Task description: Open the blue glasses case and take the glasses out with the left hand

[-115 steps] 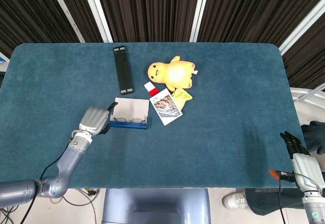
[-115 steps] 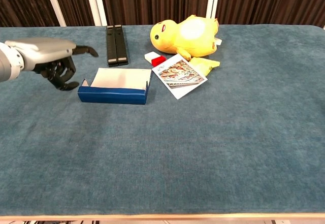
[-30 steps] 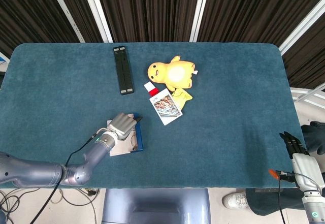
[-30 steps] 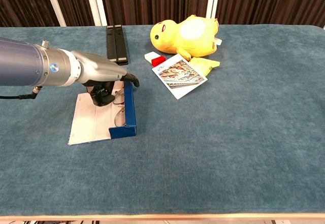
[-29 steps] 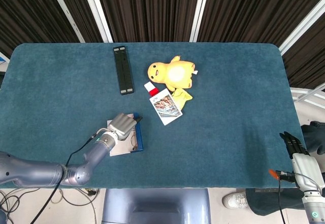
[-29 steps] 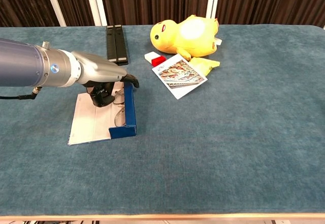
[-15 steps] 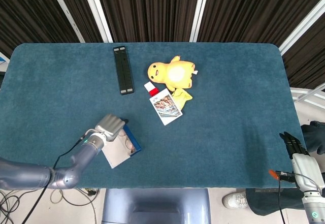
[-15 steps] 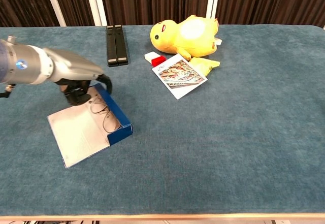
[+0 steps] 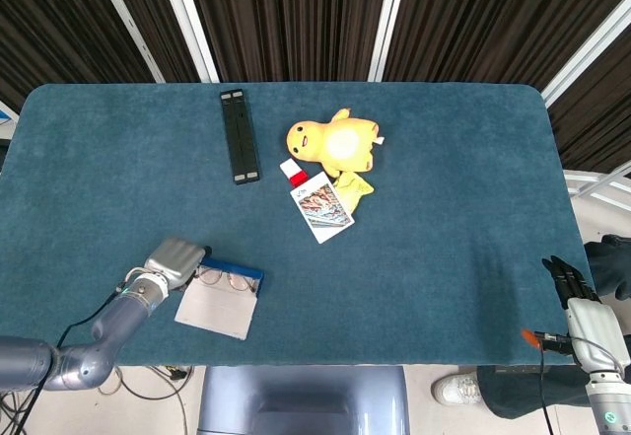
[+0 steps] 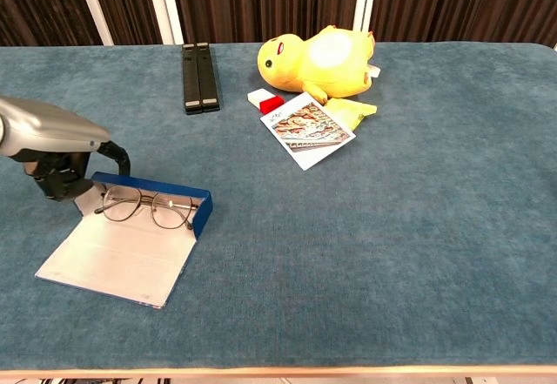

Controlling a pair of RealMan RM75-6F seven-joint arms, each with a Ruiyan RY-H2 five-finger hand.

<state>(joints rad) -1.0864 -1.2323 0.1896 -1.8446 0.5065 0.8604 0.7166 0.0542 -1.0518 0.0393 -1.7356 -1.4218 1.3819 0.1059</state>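
Note:
The blue glasses case (image 10: 155, 190) lies open near the table's front left, its white-lined lid (image 10: 117, 252) flat toward the front edge. The thin-framed glasses (image 10: 144, 206) rest inside against the blue wall, lenses up. My left hand (image 10: 54, 147) is at the case's left end, thumb arched over the wall's corner and dark fingers curled at the end, gripping it. In the head view the case (image 9: 233, 269) and glasses (image 9: 223, 280) sit just right of the left hand (image 9: 175, 258). My right hand (image 9: 584, 309) hangs off the table's right front corner, fingers extended, holding nothing.
A yellow plush duck (image 10: 318, 57) lies at the back centre, with a picture card (image 10: 309, 129), a small red and white block (image 10: 266, 101) and a yellow scrap (image 10: 352, 108) beside it. A long black bar (image 10: 197, 77) lies at the back left.
The left hand has swung left and toward the front edge, and the open case turned with it. Its blue wall now faces the far side, and the glasses still lie inside.

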